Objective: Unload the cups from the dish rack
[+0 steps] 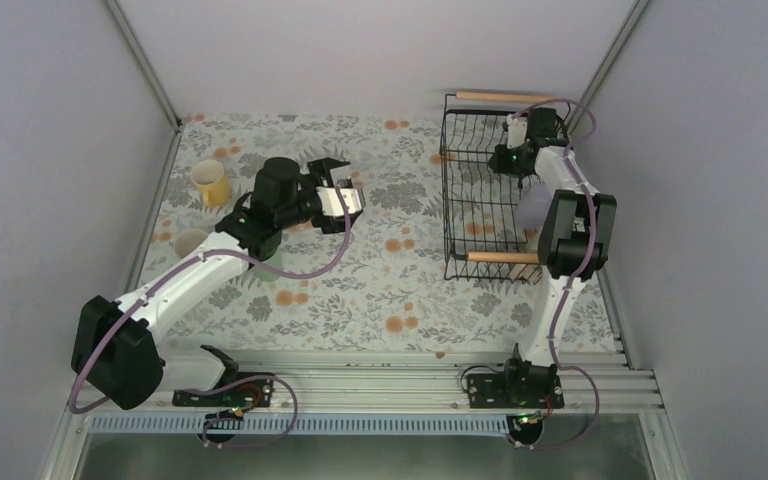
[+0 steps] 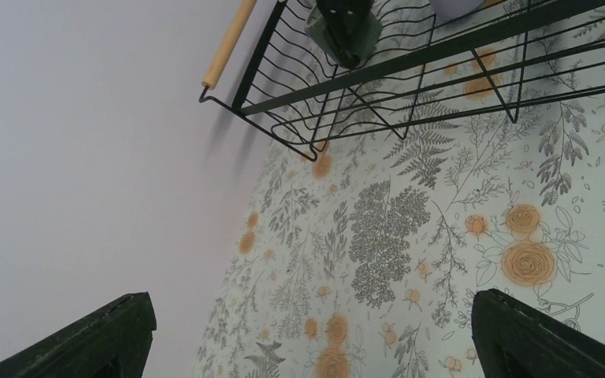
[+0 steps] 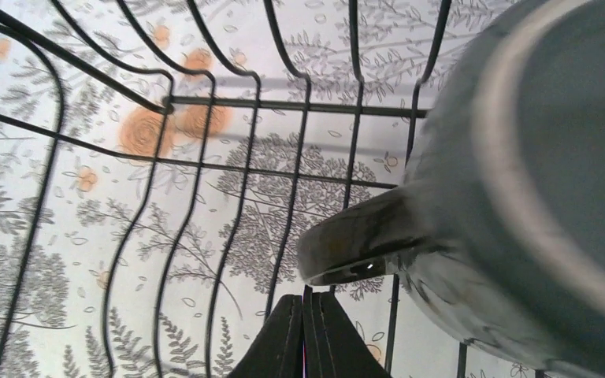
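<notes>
Right end effector (image 3: 307,301) fully closed just beside the dark green mug (image 3: 520,197).

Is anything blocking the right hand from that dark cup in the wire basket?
Nothing visible. The right hand, shut, is inside the dish rack, its tips right beside the handle of the dark cup. The wires lie beyond them, not between.

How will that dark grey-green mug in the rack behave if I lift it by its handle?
The mug looks glossy, with a highlight on its handle, so it may slip in a pinch. It looks rigid, probably ceramic, and could chip against the dish rack. Held by the handle alone, it would probably tilt.
</notes>
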`<action>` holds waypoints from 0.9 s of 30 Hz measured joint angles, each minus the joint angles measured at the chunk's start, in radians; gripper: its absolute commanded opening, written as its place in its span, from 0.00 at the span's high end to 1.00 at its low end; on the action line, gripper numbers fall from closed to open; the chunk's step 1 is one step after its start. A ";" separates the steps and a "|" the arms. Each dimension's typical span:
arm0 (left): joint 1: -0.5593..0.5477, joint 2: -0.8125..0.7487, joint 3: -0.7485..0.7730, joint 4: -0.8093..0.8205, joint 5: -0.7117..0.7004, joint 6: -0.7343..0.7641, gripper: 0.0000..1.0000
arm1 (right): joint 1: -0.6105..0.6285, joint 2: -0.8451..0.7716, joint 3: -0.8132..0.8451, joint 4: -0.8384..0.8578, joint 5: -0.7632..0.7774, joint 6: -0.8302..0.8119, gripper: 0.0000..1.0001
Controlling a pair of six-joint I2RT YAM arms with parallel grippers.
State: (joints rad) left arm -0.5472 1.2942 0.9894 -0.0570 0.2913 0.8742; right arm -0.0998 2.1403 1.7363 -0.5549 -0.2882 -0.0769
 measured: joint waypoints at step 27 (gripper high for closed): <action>0.000 -0.021 -0.088 0.201 0.023 0.021 0.00 | -0.011 -0.056 0.213 -0.326 -0.045 -0.339 0.01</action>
State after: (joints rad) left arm -0.5472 1.2732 0.9016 0.1440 0.3145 0.8948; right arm -0.1104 2.0838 1.9495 -0.8806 -0.3328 -0.4156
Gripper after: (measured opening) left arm 0.998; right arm 0.888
